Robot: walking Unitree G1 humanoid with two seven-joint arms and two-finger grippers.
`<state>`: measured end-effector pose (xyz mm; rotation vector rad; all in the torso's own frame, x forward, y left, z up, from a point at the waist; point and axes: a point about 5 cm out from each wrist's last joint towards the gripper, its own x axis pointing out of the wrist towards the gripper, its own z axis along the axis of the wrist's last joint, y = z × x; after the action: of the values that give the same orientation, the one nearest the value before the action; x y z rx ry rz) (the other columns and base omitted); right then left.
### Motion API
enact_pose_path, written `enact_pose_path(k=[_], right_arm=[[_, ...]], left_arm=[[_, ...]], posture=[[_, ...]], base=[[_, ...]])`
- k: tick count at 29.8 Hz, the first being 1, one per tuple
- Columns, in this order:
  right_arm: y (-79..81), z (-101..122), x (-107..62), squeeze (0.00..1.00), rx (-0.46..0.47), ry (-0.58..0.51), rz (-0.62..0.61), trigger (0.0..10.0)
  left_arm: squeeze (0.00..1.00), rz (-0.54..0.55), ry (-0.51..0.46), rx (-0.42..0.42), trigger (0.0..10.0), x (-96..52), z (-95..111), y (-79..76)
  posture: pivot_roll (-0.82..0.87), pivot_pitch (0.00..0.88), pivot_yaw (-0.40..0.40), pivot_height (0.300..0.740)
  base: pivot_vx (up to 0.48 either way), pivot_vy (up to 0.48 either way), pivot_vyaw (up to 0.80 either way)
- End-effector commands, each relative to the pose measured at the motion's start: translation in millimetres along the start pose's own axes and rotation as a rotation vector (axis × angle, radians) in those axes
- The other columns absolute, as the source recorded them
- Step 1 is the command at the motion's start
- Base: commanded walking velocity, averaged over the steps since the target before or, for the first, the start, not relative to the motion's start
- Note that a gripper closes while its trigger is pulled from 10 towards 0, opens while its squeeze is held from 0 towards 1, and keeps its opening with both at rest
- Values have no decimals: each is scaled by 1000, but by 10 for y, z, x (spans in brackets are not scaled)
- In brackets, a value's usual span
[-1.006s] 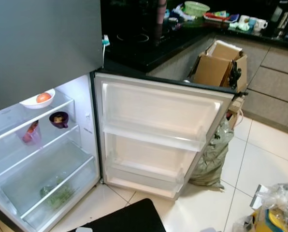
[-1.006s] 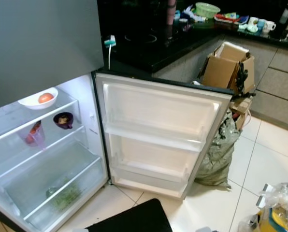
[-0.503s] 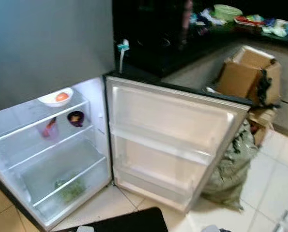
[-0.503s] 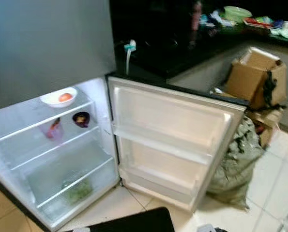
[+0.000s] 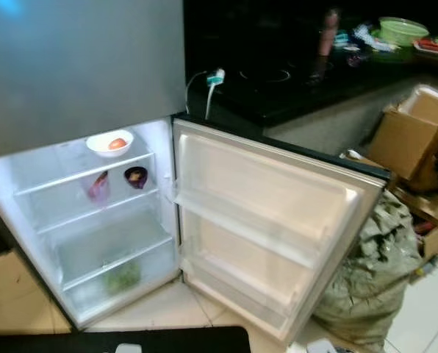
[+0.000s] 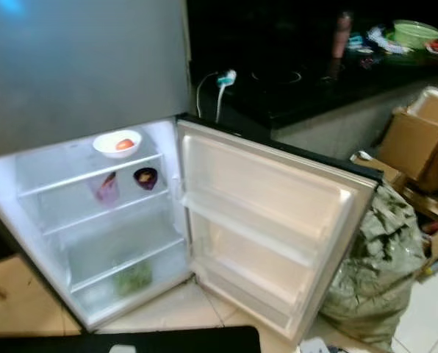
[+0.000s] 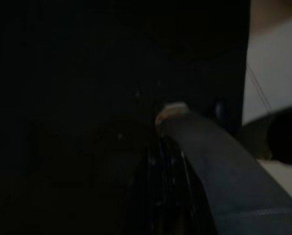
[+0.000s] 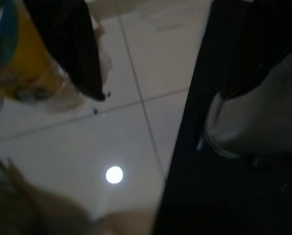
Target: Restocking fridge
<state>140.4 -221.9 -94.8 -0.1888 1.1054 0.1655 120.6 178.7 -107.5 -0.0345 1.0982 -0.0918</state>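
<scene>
we stand before the fridge [image 5: 72, 66], its lower door [image 5: 270, 220] swung wide toward our right, the lit compartment open to us. our judgement is that the step in hand is fetching stock and bringing it to the shelves; nothing is in either gripper that we can confirm. the right gripper [image 8: 151, 73] hangs low over the tiled floor [image 8: 121, 142], its two black fingers spread apart with floor showing between them, and a yellow packet in clear wrap [image 8: 18, 58] lies just beside one finger. that packet is probably what we should restock. the left gripper hangs idle in the dark and we cannot tell whether its fingers are parted or closed

to do this well, we should face the goods squarely, lower the right gripper until the fingers straddle the packet, and close gently since the wrap looks slippery. then carry it to a free stretch of shelf, keeping clear of the door edge

counting what is inside: one white bowl [image 5: 109, 142] on the top shelf holding one orange-red fruit [image 5: 117, 143]; on the middle shelf one pink cup [image 5: 98, 187] and one dark purple cup [image 5: 136, 176], near each other but apart; one bunch of greens [image 5: 122, 277] in the bottom drawer. the door racks look bare. beside the door we count one grey-green sack [image 5: 370, 276] and more than one cardboard box [image 5: 414, 136], with one green bowl [image 5: 403, 29] on the dark counter
</scene>
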Motion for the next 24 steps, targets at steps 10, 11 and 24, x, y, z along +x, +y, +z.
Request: enact_pose_path(k=[10,11,24], right_arm=[[-22,-48,-14,0,23,3,-12,10000],[-23,-48,-14,0,23,3,-13,10000],[-79,-102,-27,0,-8,44,-73,10000]], left_arm=[[0,-17,43,6,10000,-5,-93,-52],[0,-17,43,6,10000,-5,-93,-52],[0,-22,45,5,10000,-4,-93,-58]], posture=[[-67,0,-28,740],[-67,0,-28,740],[-67,0,-29,740]], base=[[0,-412,776],[0,-412,681],[0,-396,0]])
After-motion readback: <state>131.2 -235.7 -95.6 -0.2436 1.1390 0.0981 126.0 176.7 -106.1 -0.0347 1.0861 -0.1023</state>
